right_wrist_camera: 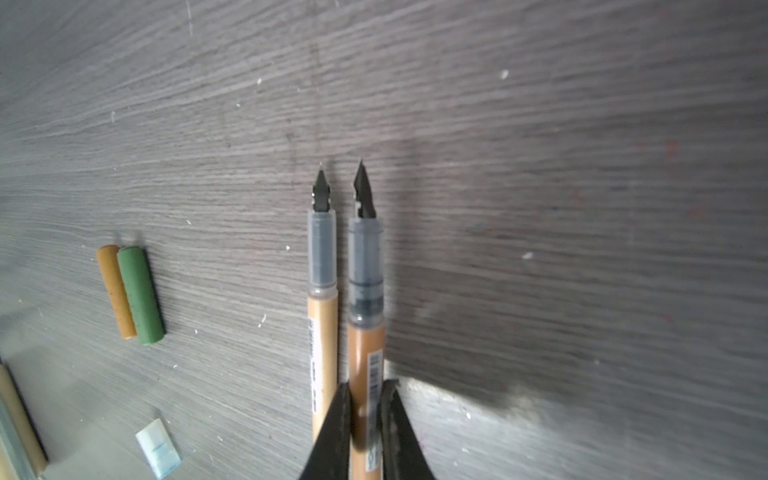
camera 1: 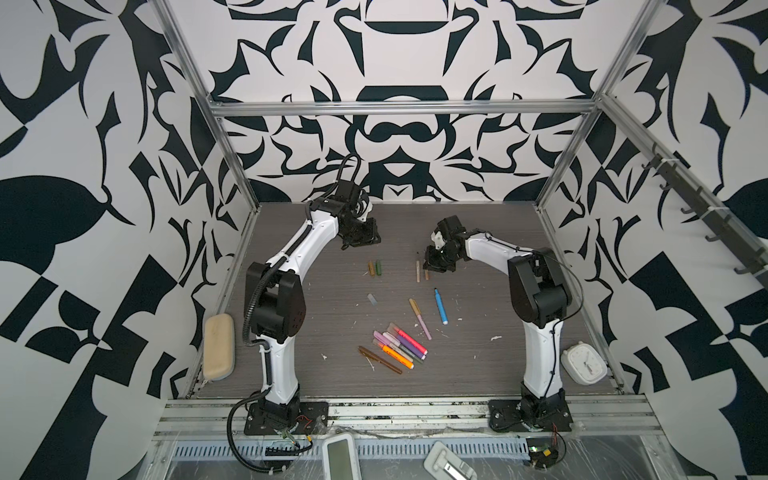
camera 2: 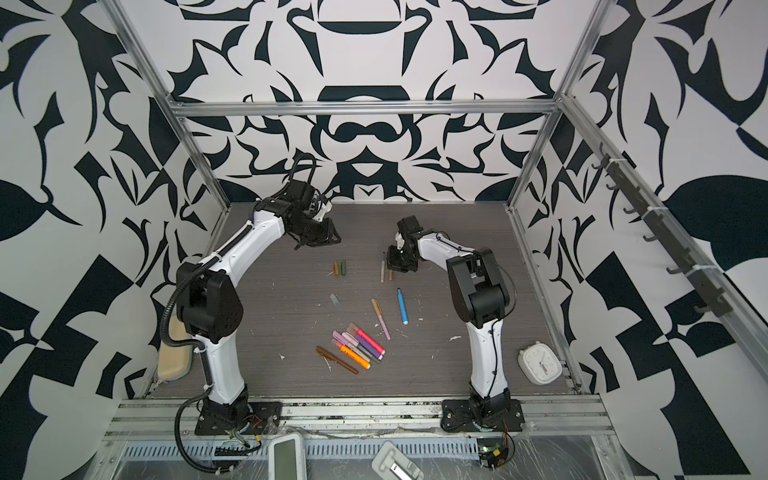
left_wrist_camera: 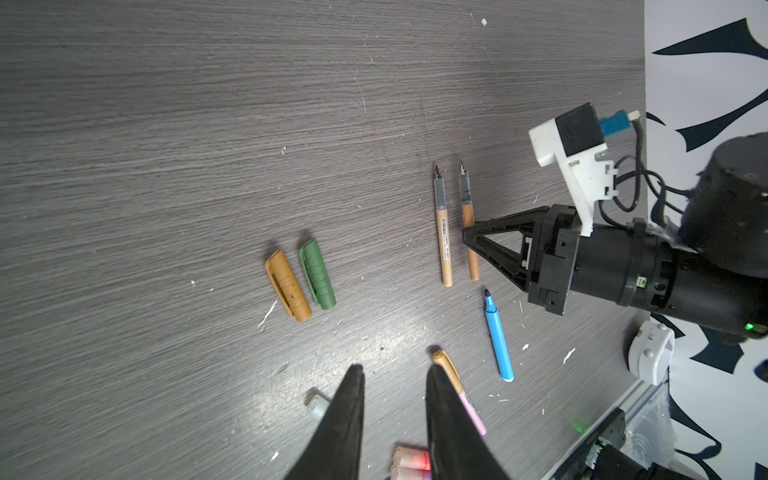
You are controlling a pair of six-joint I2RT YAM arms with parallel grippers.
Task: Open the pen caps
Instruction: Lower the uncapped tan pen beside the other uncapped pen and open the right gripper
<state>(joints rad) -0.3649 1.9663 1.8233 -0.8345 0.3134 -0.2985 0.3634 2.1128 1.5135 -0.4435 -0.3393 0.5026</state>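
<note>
Two uncapped pens lie side by side at the back of the table, a tan pen (right_wrist_camera: 323, 332) and a brown pen (right_wrist_camera: 365, 345), nibs bare. My right gripper (right_wrist_camera: 365, 386) is shut on the brown pen's barrel, low at the tabletop. A gold cap (left_wrist_camera: 288, 286) and a green cap (left_wrist_camera: 317, 274) lie together to their left. A translucent cap (left_wrist_camera: 318, 405) lies nearer the front. My left gripper (left_wrist_camera: 395, 374) hovers open and empty above the caps. A bunch of capped pens (camera 1: 399, 345) lies at the front centre.
An uncapped blue pen (camera 1: 440, 306) and a gold-capped pink pen (camera 1: 419, 318) lie mid-table. A capped brown pen (camera 1: 380, 360) sits by the bunch. A beige pencil case (camera 1: 219, 352) is at the left edge, a white clock (camera 1: 582, 368) at the right.
</note>
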